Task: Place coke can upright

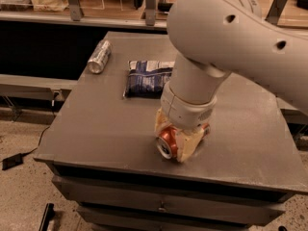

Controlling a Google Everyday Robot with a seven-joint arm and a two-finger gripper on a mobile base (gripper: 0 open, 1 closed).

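Note:
The red coke can point(168, 143) lies on its side near the front edge of the grey table point(101, 129), its silver end facing the camera. My gripper point(175, 136) hangs straight down from the big white arm, right over the can. Its cream fingers point(188, 146) stand on either side of the can and press against it. The far part of the can shows to the right of the near finger.
A silver-grey can point(99, 57) lies on its side at the back left of the table. A dark blue snack bag point(146, 77) lies flat behind the gripper. The table's front edge runs just below the coke can. A black cable lies on the floor at left.

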